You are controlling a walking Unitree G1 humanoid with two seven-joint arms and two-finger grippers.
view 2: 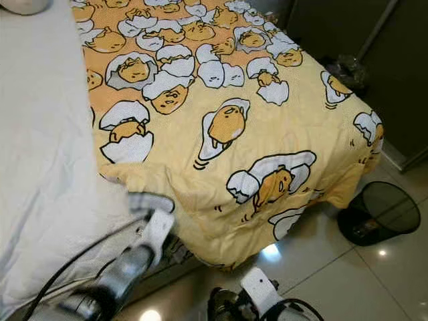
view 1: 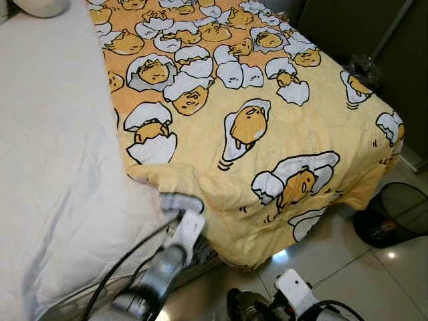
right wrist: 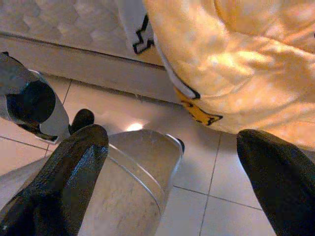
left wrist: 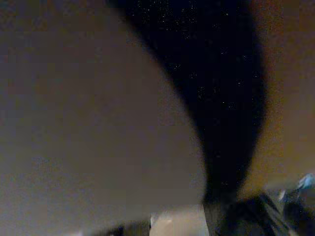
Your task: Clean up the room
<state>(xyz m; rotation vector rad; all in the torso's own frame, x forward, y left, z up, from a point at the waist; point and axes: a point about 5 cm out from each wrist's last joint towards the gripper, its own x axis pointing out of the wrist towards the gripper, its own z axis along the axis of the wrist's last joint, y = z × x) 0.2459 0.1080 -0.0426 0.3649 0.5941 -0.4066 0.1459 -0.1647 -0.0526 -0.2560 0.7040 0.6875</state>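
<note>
A yellow blanket printed with egg characters covers the right part of the bed and hangs over its foot end. My left gripper reaches up to the blanket's near-left corner, where the blanket meets the white sheet. The tip of that gripper is tucked against the cloth there. In the left wrist view, tan fabric lies close over the lens beside a dark shape. My right gripper hangs low over the tiled floor, open, with nothing between its fingers. The blanket's hanging edge is above it.
A black mesh waste bin stands on the glossy tiles at the bed's right foot corner. Dark cabinet fronts rise behind it. A pale stuffed toy lies at the head end. Cables run along my left arm.
</note>
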